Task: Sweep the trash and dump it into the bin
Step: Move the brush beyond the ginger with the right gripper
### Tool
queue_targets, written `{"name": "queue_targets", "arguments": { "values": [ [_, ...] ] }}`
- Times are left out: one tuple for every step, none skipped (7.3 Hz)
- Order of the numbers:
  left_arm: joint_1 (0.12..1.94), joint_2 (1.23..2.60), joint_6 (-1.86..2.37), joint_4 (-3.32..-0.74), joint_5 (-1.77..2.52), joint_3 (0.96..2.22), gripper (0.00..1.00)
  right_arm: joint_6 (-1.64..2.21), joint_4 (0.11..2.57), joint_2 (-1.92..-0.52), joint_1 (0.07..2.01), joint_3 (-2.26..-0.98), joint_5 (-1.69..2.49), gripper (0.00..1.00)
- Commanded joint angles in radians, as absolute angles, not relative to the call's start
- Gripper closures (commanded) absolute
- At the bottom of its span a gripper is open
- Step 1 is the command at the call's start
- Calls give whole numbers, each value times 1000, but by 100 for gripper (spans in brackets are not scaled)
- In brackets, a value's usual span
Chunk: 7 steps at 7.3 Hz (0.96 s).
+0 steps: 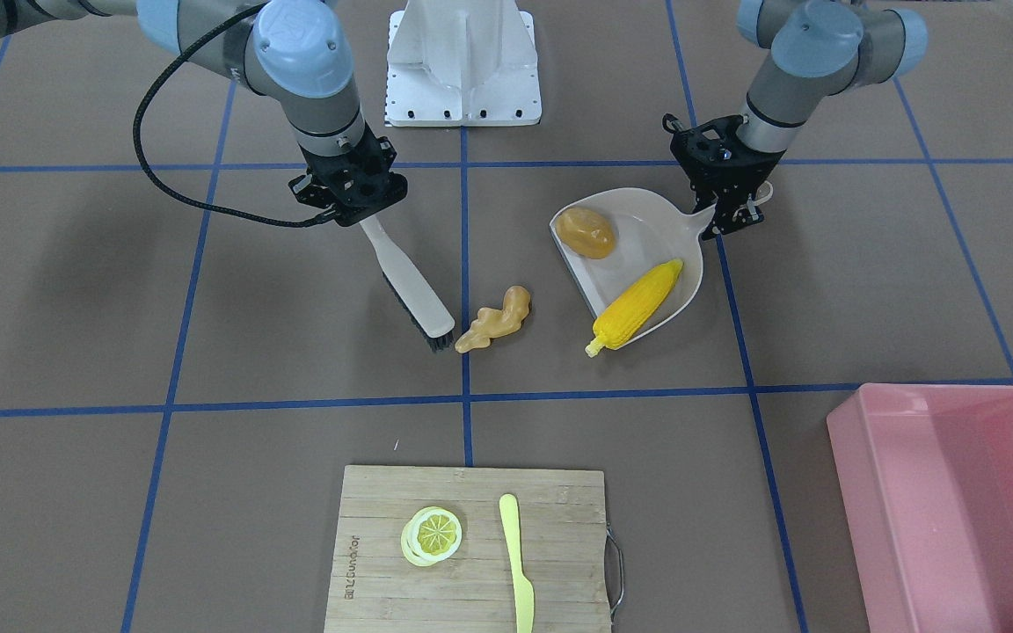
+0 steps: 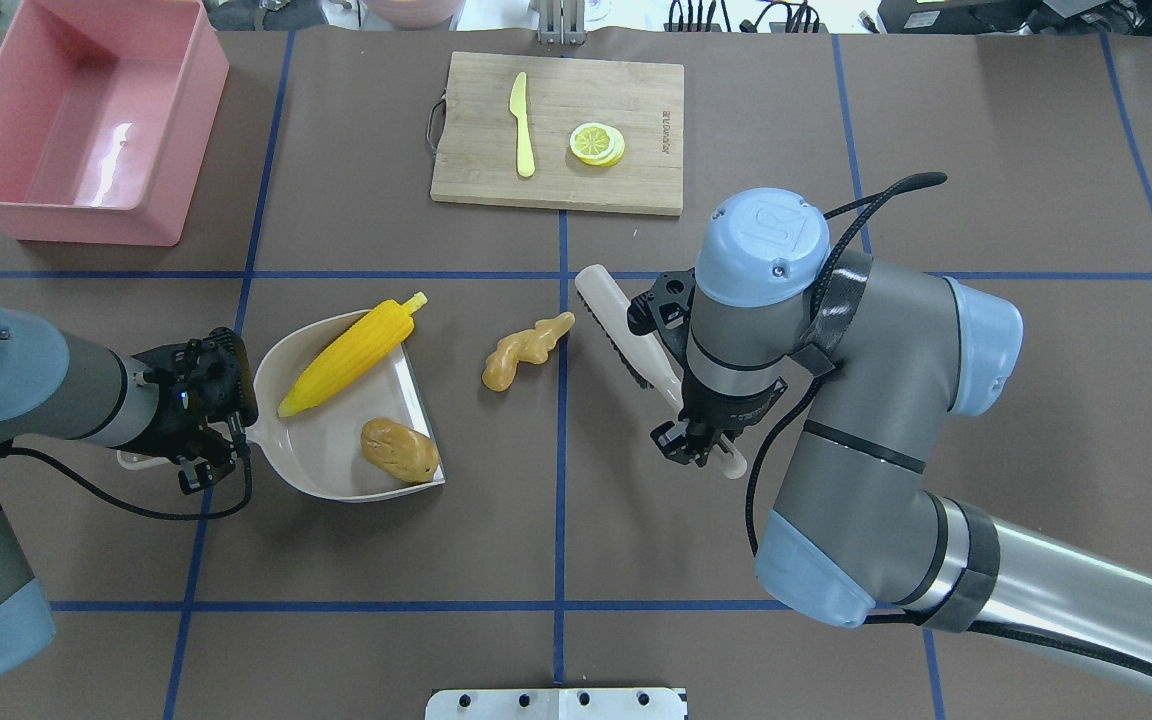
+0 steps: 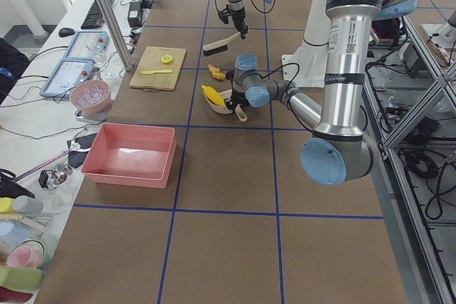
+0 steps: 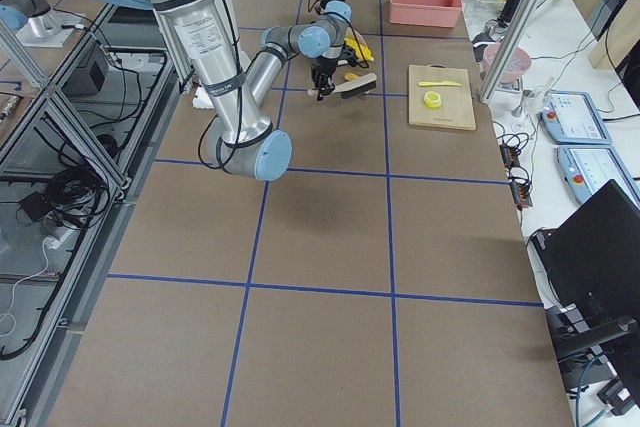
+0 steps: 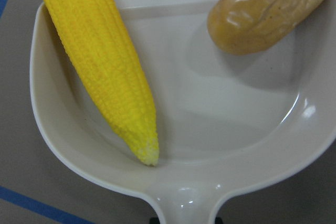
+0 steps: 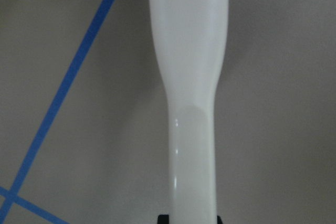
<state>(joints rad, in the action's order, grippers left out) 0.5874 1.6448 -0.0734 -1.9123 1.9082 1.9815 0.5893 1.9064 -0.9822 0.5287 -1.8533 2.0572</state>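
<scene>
The beige dustpan (image 1: 638,237) (image 2: 326,450) (image 5: 226,114) lies on the table, and my left gripper (image 1: 731,215) (image 2: 226,440) is shut on its handle. In it lie the yellow corn cob (image 1: 638,303) (image 2: 351,352) (image 5: 100,61), its tip over the open lip, and the brown potato (image 1: 586,232) (image 2: 398,450) (image 5: 268,9). The tan ginger root (image 1: 496,319) (image 2: 524,348) lies on the table between pan and brush. My right gripper (image 1: 357,207) (image 2: 696,440) is shut on the white brush (image 1: 410,286) (image 2: 616,320) (image 6: 189,77), whose bristles are just beside the ginger. The pink bin (image 1: 937,396) (image 2: 56,215) stands empty at the far left corner.
A wooden cutting board (image 1: 471,510) (image 2: 636,100) lies at the far middle edge with a lemon slice (image 1: 432,534) and a yellow knife (image 1: 517,563) on it. The robot's white base plate (image 1: 462,61) is at the near edge. Blue tape lines grid the brown table.
</scene>
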Motion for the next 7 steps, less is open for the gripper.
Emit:
{"name": "queue_targets", "arguments": {
  "values": [
    [589,1673,-78,-1850,1907,1990,100,591,1917,-875,522,-1702,2002,100],
    [588,1677,-78,-1848,1907,1990,100,598,1924,-861,538,-1680,1976,100],
    [589,1677,-78,-1848,1907,1990,100,600,1921,-854,554,-1660,1964,100],
    [589,1678,-78,-1848,1907,1990,100,624,1913,-847,539,-1646,1960,100],
    [589,1678,-78,-1848,1907,1990,100,624,1905,-847,526,-1637,1963,100],
    [588,1680,-78,-1848,1907,1987,100,641,1887,-841,512,-1640,1991,100],
    [588,1684,-78,-1848,1899,1987,100,667,1893,-816,506,-1646,2032,100]
  ]
}}
